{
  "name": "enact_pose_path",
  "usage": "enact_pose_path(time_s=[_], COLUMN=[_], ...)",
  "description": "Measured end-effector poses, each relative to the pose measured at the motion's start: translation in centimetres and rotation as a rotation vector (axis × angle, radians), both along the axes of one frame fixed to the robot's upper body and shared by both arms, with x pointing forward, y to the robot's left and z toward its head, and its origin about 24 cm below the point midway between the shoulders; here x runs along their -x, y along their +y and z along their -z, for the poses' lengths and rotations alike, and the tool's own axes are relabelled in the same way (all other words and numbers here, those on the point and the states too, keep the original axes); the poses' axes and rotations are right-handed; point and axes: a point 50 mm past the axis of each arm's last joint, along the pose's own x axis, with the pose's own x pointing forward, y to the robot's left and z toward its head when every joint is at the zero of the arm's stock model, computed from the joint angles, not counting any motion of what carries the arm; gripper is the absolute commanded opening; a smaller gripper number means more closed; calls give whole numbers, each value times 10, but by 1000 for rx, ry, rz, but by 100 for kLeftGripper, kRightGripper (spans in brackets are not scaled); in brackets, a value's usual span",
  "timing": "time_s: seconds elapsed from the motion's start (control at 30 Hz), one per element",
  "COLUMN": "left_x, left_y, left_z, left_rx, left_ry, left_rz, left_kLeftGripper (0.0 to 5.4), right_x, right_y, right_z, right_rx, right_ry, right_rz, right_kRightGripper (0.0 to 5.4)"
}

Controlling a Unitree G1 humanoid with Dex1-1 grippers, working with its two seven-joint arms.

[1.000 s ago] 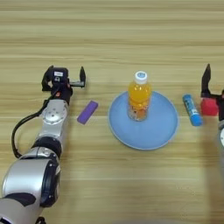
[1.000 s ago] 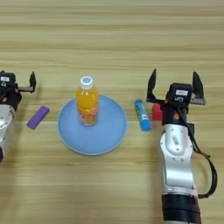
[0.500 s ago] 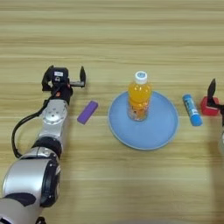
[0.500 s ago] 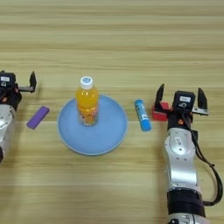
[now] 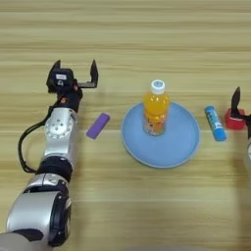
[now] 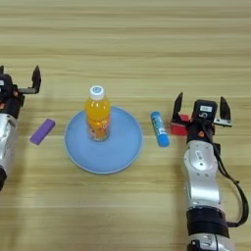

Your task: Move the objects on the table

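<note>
1. Bottle (image 5: 156, 109) of orange drink stands upright on blue plate (image 5: 181, 147), mid tabletop (image 5: 127, 39).
2. Purple block (image 5: 98, 125) lies flat just left of the plate, not touching it.
3. Left pincer (image 5: 75, 73) is open, empty, beyond the block and a bit left of it.
4. Right pincer (image 6: 200, 107) is open, with small red item (image 6: 178, 125) at its left finger; blue tube (image 6: 159, 128) lies between it and the plate.
5. Step: judged pre-grasp, nothing held.
6. Next: likely bring the left pincer right, towards the bottle.
</note>
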Motion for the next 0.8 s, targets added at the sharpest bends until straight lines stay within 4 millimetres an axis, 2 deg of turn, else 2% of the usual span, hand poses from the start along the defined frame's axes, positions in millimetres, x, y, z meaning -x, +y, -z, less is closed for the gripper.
enact_pose_path(time_s=[0.17, 0.37, 0.57, 0.8], left_x=[15, 33, 47, 53], left_y=[-12, -32, -56, -70], left_z=[-10, -31, -21, -18], left_rx=[25, 24, 7, -30], left_ry=[-19, -71, -20, -20], left_rz=[112, 224, 328, 434], left_kLeftGripper=[540, 540, 540, 540], right_x=[-1, -2, -2, -2], right_y=[2, 4, 4, 5], right_z=[0, 2, 1, 2], right_rx=[1, 1, 2, 2], right_ry=[-6, 2, 0, 1], right_rz=[-7, -16, -18, -20], right_kRightGripper=[538, 538, 538, 538])
